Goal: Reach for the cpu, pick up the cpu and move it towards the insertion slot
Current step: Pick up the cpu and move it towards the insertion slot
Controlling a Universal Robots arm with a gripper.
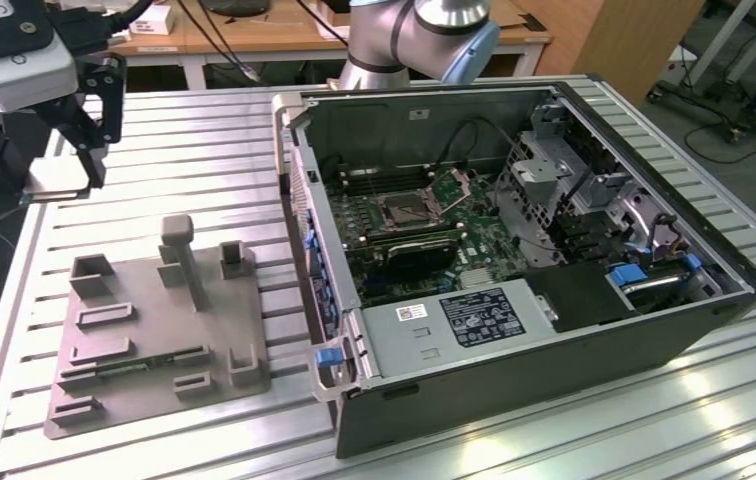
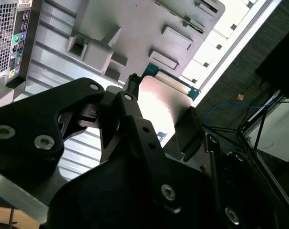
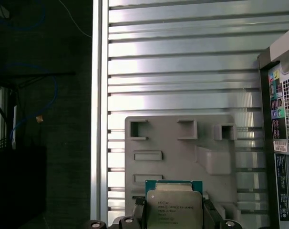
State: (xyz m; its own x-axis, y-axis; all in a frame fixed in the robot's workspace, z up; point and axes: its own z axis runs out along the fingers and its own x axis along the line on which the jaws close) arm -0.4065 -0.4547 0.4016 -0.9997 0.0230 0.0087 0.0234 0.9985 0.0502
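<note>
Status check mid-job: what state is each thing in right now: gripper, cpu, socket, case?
gripper: shut on the cpu.
cpu: clamped by two opposite edges, held in the air, clear of the fixture plate.
insertion slot: open, retention frame raised, no chip seated.
computer case: lying on its side, side panel off.

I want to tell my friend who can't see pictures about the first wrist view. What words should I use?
The gripper holds the cpu by its edges, with the chip's metal top facing the camera. Beyond it, a grey fixture plate with blocks and recesses lies on a ribbed metal table, beside the computer case.
</note>
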